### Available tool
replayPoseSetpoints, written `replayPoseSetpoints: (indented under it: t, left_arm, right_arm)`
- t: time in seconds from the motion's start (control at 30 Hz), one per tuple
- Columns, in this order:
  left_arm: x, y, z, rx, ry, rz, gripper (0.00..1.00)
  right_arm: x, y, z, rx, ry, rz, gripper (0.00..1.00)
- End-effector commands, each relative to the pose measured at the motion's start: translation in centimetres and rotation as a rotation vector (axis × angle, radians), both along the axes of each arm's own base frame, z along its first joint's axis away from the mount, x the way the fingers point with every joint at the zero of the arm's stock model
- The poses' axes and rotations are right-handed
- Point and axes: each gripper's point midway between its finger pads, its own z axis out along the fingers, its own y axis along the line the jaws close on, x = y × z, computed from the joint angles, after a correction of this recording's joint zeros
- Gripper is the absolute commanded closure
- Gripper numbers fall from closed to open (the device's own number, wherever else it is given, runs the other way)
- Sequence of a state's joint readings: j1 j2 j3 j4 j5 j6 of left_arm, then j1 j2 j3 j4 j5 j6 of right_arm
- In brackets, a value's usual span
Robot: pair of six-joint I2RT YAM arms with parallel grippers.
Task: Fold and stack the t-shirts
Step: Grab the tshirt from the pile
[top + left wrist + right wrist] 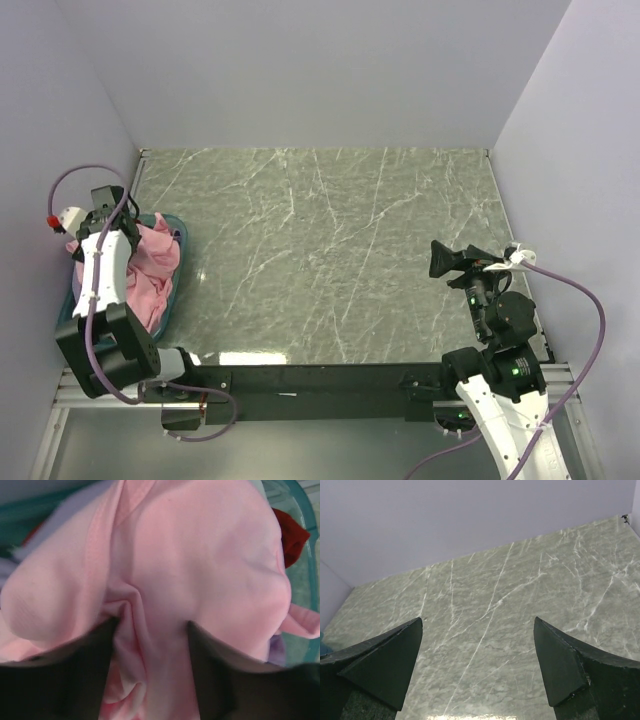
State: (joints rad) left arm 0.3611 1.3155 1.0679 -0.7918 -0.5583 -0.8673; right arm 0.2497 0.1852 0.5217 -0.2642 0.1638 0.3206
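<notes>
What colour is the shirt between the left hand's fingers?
Plain light pink t-shirt, clearest in left wrist view.

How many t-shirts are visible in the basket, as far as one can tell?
3 by colour: the pink shirt on top, between the left gripper fingers; a red shirt at the basket rim; a purple shirt peeking from underneath. Others may be hidden.

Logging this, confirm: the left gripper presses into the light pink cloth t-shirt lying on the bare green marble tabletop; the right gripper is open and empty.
Wrong place: the light pink cloth t-shirt lies in the teal plastic basket, not on the green marble tabletop, per the top external view. The left gripper presses into it; the right gripper is open and empty.
</notes>
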Motion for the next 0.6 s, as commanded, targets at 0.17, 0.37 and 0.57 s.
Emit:
replayPoseSetpoints:
  t: [0.17, 0.37, 0.57]
  left_arm:
    - [2.6, -1.5, 4.4, -0.010, -0.199, -0.100, 0.99]
    - [5.3, -5.6, 14.4, 0.079, -0.382, -0.270, 0.99]
    - [9.2, -17.6, 24.8, 0.020, -0.688, -0.643, 0.99]
  right_arm:
    - [0.1, 0.2, 0.5, 0.006, -0.018, 0.009, 0.02]
    - [0.2, 0.4, 0.5, 0.009, -0.016, 0.014, 0.02]
    - [0.4, 0.5, 0.5, 0.004, 0.020, 0.019, 0.02]
